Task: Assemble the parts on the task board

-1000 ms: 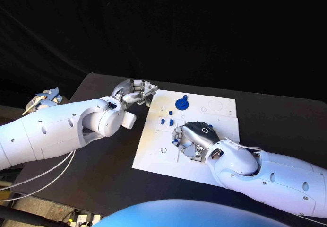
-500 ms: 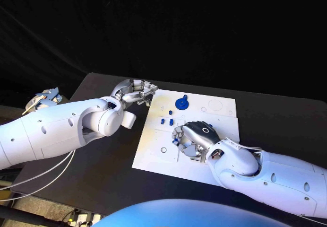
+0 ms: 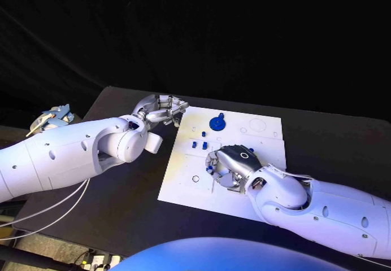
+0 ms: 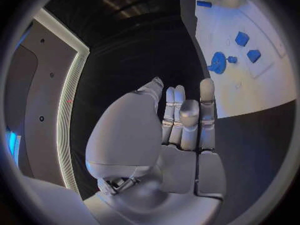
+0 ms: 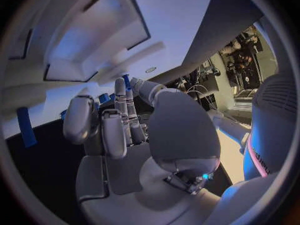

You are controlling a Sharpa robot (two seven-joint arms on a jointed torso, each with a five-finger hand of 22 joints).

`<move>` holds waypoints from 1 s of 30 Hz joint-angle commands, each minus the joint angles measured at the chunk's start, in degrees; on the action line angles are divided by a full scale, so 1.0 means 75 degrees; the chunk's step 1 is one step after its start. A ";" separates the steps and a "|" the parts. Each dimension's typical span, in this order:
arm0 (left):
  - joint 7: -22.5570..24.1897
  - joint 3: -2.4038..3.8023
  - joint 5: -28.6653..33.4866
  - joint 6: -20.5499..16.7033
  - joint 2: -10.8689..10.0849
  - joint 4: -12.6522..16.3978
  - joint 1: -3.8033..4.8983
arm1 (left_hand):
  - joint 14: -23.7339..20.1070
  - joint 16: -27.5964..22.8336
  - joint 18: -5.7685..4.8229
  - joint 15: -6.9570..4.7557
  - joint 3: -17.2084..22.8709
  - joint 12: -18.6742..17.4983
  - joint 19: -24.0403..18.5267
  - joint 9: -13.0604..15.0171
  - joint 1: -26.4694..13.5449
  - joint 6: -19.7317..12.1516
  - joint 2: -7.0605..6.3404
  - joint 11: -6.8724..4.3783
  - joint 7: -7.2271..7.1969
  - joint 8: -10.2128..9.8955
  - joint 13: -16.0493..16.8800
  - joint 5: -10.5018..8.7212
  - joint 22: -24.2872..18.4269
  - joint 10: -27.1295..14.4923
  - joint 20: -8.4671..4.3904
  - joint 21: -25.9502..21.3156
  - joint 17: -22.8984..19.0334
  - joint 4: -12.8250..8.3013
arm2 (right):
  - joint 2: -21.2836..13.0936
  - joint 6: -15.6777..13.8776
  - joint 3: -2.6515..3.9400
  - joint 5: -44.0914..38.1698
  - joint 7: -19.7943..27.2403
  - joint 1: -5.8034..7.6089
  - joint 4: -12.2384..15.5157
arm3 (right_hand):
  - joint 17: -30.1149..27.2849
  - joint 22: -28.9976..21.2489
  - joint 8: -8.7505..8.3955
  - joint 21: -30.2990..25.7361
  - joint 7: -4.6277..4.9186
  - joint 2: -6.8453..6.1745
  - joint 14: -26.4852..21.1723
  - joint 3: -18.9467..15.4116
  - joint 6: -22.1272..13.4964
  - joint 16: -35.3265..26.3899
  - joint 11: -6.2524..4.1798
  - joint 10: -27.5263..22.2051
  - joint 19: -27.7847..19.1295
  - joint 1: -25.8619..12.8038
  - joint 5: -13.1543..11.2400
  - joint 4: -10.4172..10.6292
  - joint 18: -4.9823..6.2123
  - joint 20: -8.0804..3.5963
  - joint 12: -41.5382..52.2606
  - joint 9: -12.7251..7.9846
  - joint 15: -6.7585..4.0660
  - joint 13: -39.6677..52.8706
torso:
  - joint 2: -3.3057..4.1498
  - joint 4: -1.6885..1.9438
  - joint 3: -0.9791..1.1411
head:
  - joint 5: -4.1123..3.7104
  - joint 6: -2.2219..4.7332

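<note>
- In the head view the task board lies in the middle of the black table, with the right hand bent over its middle, fingers curled down toward the plate and a small blue part showing just beside the fingers.
- Whether that hand actually holds the part cannot be told — the right wrist view gives only the fingers drawn together in front of the palm, and what lies under them is hidden.
- The right wrist view does show the board's top face and recesses from close by, plus a blue peg standing off to one side of the hand.
- The left hand sits at the board's far left corner, just off its edge; the left wrist view shows its fingers partly curled, holding nothing — a part-open hand.
- From that wrist view the blue disc and two blue blocks are seen on the board beyond the fingertips; the head view places the disc near the board's far edge, with small blue pegs between it and the right hand.
- The right forearm covers the board's near right corner.
- The board's near left part is bare white, and dark table runs free along its left edge.
</note>
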 commanded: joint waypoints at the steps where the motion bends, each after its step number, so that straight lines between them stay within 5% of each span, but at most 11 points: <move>1: 0.0007 0.0006 0.0035 0.0075 0.0014 0.0012 0.0011 | -0.0043 -0.0013 0.0094 0.0012 0.0048 -0.0006 -0.0036 -0.0009 -0.0053 -0.0052 -0.0033 -0.0005 0.0019 -0.0045 -0.0008 -0.0006 -0.0009 -0.0060 0.0025 -0.0041 0.0007 -0.0002 | 0.0012 0.0375 -0.0007 -0.0168 -0.0186 -0.0010 -0.0001 | -0.0001 0.0253 0.0037 0.0014 -0.0016 -0.0007 0.0262 0.0029 0.0062 -0.0031 0.0003 0.0071 0.0049 0.0089 0.0046 0.0007 -0.0125 0.0006 -0.0051 0.0007 -0.0037 0.0003 | 0.0001 -0.0003 0.0004 | 0.0003 -0.0011; 17: -0.0011 0.0006 0.0035 0.0082 0.0019 0.0004 0.0011 | -0.0039 -0.0008 0.0095 0.0016 0.0054 0.0001 -0.0033 -0.0013 -0.0062 -0.0053 -0.0026 -0.0002 0.0022 -0.0044 -0.0011 -0.0006 -0.0011 -0.0064 0.0030 -0.0045 0.0015 0.0001 | 0.0078 0.0396 -0.0007 -0.0319 -0.0286 -0.0010 0.0018 | -0.0001 0.0247 0.0035 0.0003 -0.0013 -0.0008 0.0262 0.0026 0.0059 -0.0032 0.0005 0.0072 0.0044 0.0084 0.0043 0.0011 -0.0123 0.0006 -0.0057 0.0008 -0.0036 0.0002 | 0.0003 -0.0003 0.0007 | 0.0005 -0.0013; 30: -0.0040 0.0006 0.0035 0.0093 0.0021 0.0016 0.0011 | -0.0035 -0.0004 0.0096 0.0018 0.0060 0.0006 -0.0031 -0.0016 -0.0064 -0.0055 -0.0023 -0.0001 0.0022 -0.0043 -0.0014 -0.0006 -0.0013 -0.0068 0.0033 -0.0048 0.0024 -0.0001 | 0.0189 0.0903 -0.0008 -0.0308 -0.0375 -0.0010 -0.0038 | -0.0011 0.0246 0.0034 -0.0003 -0.0013 -0.0014 0.0260 0.0019 0.0059 -0.0036 0.0006 0.0077 0.0042 0.0080 0.0037 0.0013 -0.0122 0.0006 -0.0066 0.0011 -0.0035 0.0002 | 0.0001 0.0003 0.0002 | 0.0001 -0.0025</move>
